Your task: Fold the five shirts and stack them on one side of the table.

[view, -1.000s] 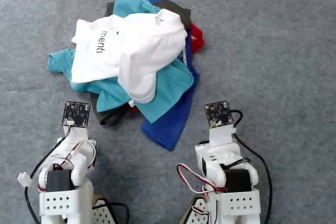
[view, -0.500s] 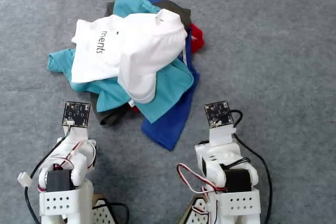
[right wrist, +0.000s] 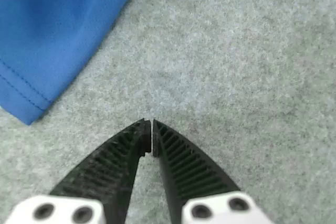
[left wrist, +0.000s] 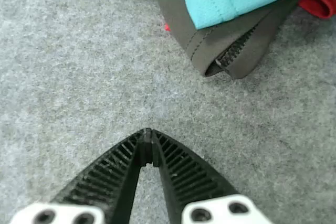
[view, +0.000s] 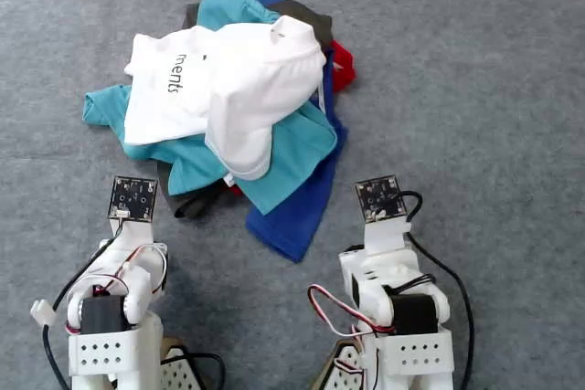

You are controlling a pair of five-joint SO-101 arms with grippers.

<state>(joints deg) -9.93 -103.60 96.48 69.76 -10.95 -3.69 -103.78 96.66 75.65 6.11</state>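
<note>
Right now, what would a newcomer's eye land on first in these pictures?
A white shirt lies crumpled on top of a teal shirt at the far middle of the grey table, with a blue shirt trailing out toward the arms. Next, the left gripper and right gripper, both shut, sit over the table just short of that pile.

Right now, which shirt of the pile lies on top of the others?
The white shirt: it lies over the teal shirt, which in turn covers the blue shirt.
</note>
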